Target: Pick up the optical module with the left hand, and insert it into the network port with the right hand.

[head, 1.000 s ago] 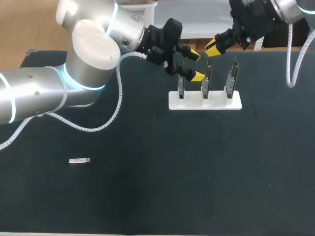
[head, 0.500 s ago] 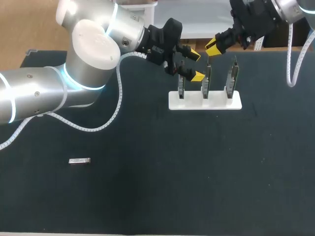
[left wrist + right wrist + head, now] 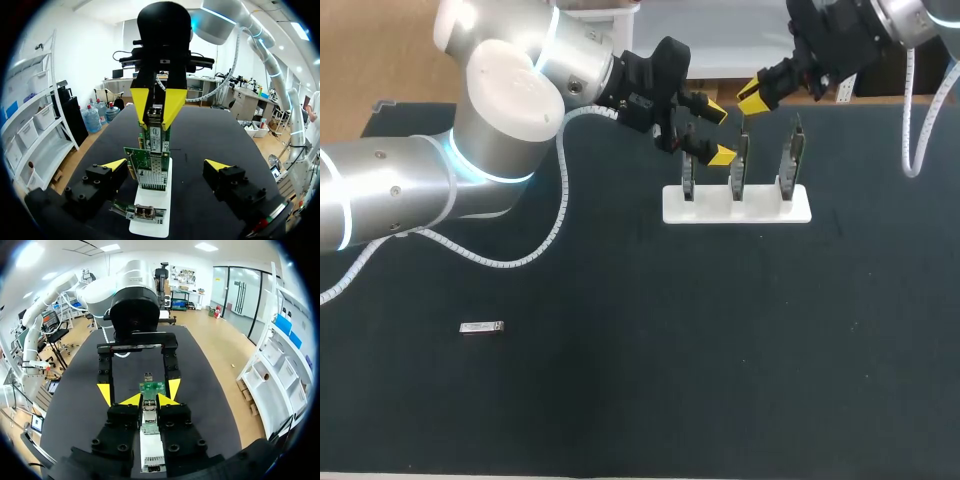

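Optical module [image 3: 480,327] lies front-left on the table [image 3: 670,390]; card stand [image 3: 736,206] at the far middle, well apart

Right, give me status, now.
Left gripper open at card rack. Right gripper shut on optical module above it. Second module lies on table.

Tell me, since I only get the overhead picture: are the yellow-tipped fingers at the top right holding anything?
Observer: Yes. In the left wrist view the right fingers pinch a small silver optical module from both sides, just above the cards.
Visitor: Those dark upright slats in the white stand are cards?
Observer: Yes. Seen flat on, they are green circuit boards, and the nearest carries a metal port.
Visitor: Is the other arm touching them?
Observer: No. The left fingers stand open on either side of the row, clear of the boards and the stand.
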Robot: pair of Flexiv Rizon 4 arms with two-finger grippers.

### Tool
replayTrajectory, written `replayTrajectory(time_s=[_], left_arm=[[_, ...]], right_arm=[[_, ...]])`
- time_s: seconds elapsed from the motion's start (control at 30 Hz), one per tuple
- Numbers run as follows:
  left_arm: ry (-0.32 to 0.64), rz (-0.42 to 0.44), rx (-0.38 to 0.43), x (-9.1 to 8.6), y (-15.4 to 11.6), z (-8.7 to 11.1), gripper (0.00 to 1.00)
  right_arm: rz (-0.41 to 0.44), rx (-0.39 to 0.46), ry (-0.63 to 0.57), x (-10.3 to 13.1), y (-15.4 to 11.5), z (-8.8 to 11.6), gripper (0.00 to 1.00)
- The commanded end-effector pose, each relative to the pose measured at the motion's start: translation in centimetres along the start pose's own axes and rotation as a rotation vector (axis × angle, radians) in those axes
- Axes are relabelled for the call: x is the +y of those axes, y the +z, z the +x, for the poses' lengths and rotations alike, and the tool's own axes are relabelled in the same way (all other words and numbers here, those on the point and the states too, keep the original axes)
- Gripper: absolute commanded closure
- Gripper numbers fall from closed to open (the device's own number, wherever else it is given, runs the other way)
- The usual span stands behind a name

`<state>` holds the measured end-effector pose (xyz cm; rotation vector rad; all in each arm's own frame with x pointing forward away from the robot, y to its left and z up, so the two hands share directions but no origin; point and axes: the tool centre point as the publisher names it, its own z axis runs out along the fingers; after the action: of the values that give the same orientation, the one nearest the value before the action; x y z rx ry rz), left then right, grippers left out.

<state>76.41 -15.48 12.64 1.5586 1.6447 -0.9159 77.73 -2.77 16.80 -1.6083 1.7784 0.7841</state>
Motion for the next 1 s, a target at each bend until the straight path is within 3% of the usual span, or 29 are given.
replayTrajectory(time_s=[0.03,1.0], left_arm=[[-0.002,0.002,0.004,0.13,0.05,-0.07,0.0],[-0.002,0.002,0.004,0.13,0.05,-0.07,0.0]], right_arm=[[-0.001,-0.002,-0.005,-0.21,0.11,0.01,1.0],[-0.014,0.005,-0.018,-0.3,0.09,0.02,1.0]])
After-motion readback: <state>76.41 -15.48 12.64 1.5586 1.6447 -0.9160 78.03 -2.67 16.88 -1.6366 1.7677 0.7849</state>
